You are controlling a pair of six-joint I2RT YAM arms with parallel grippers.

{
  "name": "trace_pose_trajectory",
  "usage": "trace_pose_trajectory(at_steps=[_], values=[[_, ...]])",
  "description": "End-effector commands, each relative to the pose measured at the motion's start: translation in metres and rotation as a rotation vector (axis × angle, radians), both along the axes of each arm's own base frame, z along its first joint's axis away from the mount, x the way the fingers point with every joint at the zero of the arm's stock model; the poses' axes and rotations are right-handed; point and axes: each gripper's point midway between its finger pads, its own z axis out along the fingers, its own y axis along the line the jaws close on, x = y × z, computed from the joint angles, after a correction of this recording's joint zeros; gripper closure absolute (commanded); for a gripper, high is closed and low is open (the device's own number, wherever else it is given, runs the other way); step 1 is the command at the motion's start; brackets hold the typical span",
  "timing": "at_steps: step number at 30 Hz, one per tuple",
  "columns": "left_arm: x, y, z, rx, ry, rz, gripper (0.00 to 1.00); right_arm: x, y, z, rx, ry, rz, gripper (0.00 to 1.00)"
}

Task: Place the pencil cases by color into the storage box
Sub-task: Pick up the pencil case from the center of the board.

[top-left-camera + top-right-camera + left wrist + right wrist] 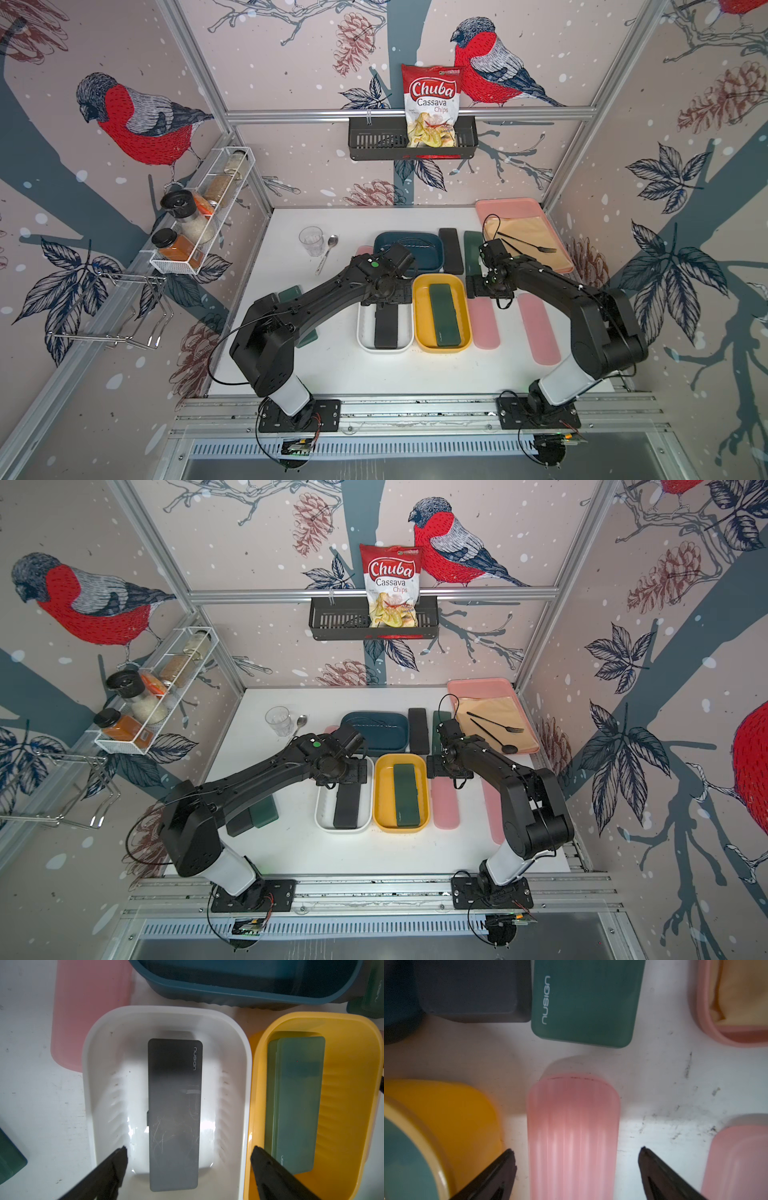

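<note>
My left gripper point(190, 1150) hangs open over the white tub point(360, 332), straddling a black pencil case point(174, 1115) that lies flat inside. The yellow tub point(419, 316) beside it holds a dark green case point(444, 316). The dark blue tub point(434, 253) behind them looks empty. My right gripper point(576, 1151) is open just above the end of a pink case point(573, 1136) on the table, with its fingers either side. A second pink case point(538, 328) lies further right. A black case point(451, 251) and a green case point(471, 249) lie behind. Another pink case point(89, 1012) lies left of the blue tub.
Green point(262, 812) and black point(239, 823) cases lie partly under my left arm. A pink tray point(515, 205) with a cloth and black fork point(528, 243) fills the back right corner. A glass point(311, 241) and spoon point(326, 253) stand back left. Racks hang on the walls.
</note>
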Motion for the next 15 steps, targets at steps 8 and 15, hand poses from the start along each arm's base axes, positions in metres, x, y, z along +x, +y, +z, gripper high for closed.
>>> trace_pose_trajectory(at_steps=[8, 15], values=[[0.004, -0.001, 0.004, -0.004, -0.028, 0.005, 0.03, 0.002, 0.000, -0.019, 0.002, 0.015, 0.000, 0.05], [0.005, -0.002, 0.004, -0.007, -0.026, 0.002, 0.03, 0.000, 0.000, -0.027, 0.005, 0.029, 0.001, 0.05]])
